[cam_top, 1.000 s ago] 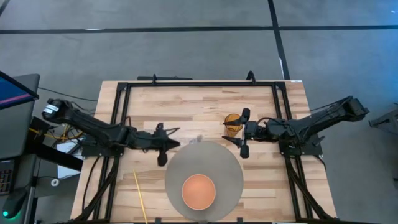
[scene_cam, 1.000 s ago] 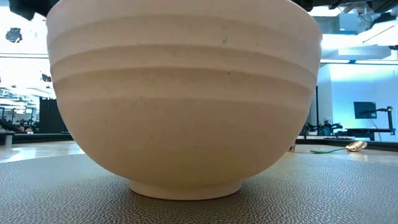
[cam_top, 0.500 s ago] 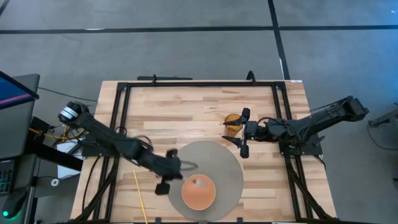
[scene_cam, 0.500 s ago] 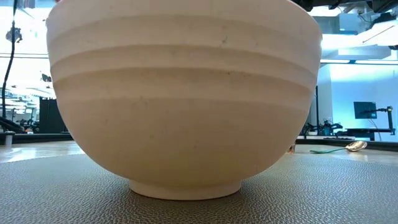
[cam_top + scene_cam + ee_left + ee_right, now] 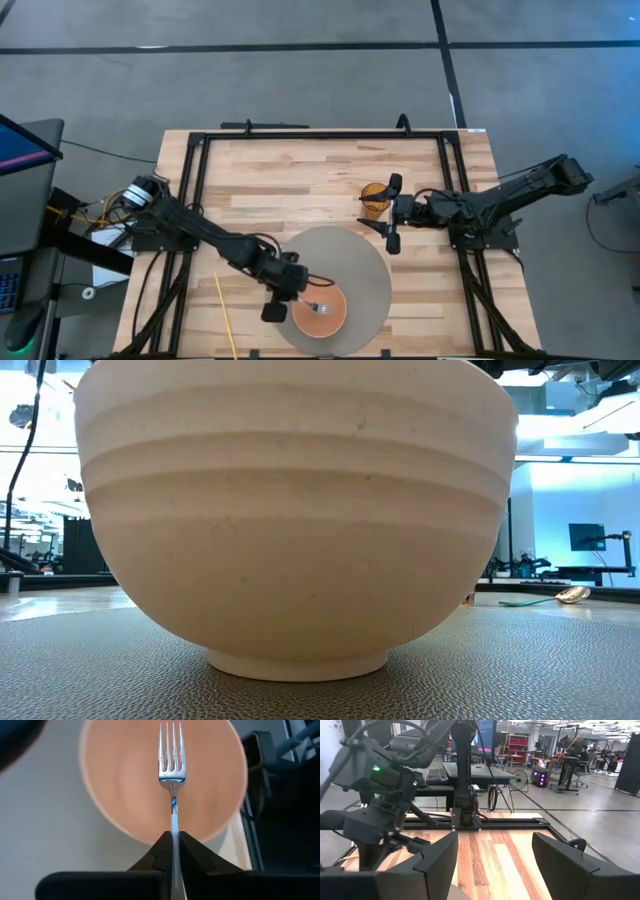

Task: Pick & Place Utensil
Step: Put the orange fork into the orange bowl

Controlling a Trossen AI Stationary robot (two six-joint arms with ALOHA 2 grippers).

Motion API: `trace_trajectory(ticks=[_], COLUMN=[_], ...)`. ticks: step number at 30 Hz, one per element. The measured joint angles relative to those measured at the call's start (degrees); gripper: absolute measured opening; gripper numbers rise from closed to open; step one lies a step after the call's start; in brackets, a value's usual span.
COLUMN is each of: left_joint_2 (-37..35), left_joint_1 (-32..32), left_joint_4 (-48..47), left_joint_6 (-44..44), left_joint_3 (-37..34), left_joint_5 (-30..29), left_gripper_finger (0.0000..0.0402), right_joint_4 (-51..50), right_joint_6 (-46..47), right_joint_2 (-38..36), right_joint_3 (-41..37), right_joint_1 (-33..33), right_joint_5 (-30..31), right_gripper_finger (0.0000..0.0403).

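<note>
A silver fork is in my left gripper, its tines over the peach-orange bowl. The high view puts the left gripper at the bowl's left rim, with the fork above the bowl's inside. The bowl stands on a round grey mat and fills the low view. My right gripper waits open beside an orange cup at the table's right middle. My left gripper pinches the fork's handle between its two fingers. The fork runs on straight ahead along the fingers. The fingers reach in from the table's left and slant downward. The fork is lifted clear, tines foremost over the bowl's hollow.
A thin yellow stick lies on the wood near the table's near-left corner. A black frame runs round the table top. The low view shows a gold spoon far off on the right. In the right wrist view the open fingers frame bare wood.
My left arm has swung from the table's middle left toward the near edge and the right, carrying the fork from the mat's far edge to above the bowl. It has stayed shut on the fork. The right arm has kept still.
</note>
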Motion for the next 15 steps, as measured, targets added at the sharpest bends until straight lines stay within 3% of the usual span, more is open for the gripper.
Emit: trace_trajectory(ticks=[15], left_joint_2=[1.4], left_joint_1=[1.4], left_joint_4=[0.9], left_joint_6=[1.5], left_joint_3=[0.0], left_joint_5=[0.2], left_gripper_finger=[0.0038], right_joint_4=[0.0], right_joint_6=[0.0], right_joint_2=[0.0], right_joint_3=[0.0], right_joint_1=[0.0], right_joint_5=[0.0], right_gripper_finger=[0.0249])
